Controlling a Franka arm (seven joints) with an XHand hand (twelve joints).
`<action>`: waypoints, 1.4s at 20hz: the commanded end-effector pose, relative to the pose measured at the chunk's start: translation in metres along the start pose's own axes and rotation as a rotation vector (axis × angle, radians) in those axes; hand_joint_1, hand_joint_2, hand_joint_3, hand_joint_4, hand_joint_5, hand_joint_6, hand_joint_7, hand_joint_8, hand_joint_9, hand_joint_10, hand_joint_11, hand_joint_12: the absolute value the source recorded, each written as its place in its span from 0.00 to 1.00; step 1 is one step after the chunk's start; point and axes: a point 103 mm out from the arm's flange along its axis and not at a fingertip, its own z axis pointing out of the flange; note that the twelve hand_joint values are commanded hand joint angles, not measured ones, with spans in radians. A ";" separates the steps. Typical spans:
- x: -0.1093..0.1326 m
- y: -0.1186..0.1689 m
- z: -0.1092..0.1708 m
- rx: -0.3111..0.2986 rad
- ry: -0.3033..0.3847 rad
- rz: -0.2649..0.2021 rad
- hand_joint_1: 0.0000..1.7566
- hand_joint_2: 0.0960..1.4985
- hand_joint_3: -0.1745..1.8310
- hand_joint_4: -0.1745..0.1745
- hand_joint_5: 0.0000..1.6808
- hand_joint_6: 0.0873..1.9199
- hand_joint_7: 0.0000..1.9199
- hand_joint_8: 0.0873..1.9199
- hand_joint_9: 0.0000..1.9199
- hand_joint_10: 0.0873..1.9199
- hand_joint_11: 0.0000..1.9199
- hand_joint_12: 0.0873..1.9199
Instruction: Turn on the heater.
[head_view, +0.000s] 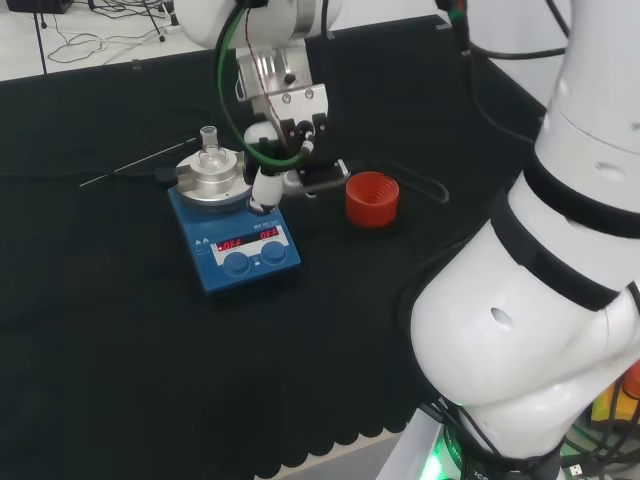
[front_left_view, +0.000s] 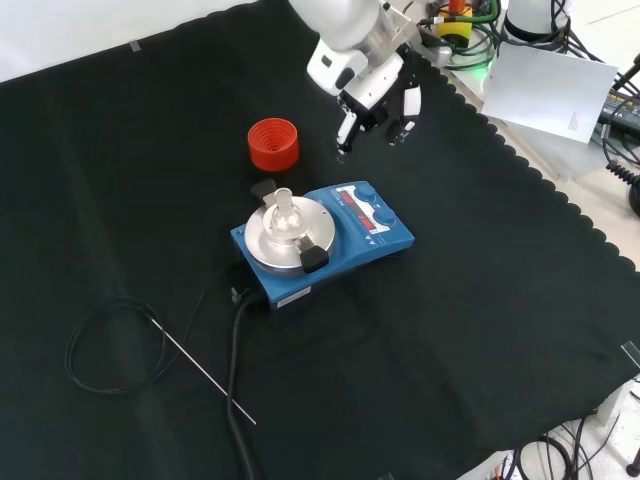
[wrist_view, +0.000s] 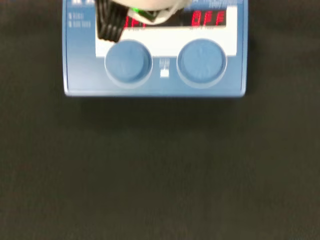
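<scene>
Ideally the hand (front_left_view: 375, 100), hovering beside the heater (front_left_view: 325, 240) with fingers hanging relaxed and empty, should lower one fingertip squarely onto a blue knob (wrist_view: 128, 61) without nudging the flask (head_view: 210, 150).

Red ribbed ring (head_view: 372, 198) on black cloth (head_view: 120, 350); thin rod (front_left_view: 200, 372) nearby.

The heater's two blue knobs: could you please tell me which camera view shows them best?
The wrist view: the two blue knobs sit close and face-on under the red displays. In the head view they are small, at the near end of the heater. The front view shows them small, at the heater's right end.
</scene>
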 end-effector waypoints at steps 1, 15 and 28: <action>0.015 0.002 0.028 0.141 -0.024 -0.008 0.64 0.50 0.40 0.26 0.22 0.25 0.81 0.76 0.87 0.72 0.79 0.48; 0.029 -0.001 0.042 0.183 -0.009 -0.033 0.80 0.48 0.52 0.35 0.16 0.25 0.84 0.80 0.87 0.78 0.63 0.65; 0.038 0.009 0.059 0.230 -0.023 -0.032 0.80 0.46 0.55 0.39 0.15 0.23 0.84 0.80 0.87 0.79 0.62 0.67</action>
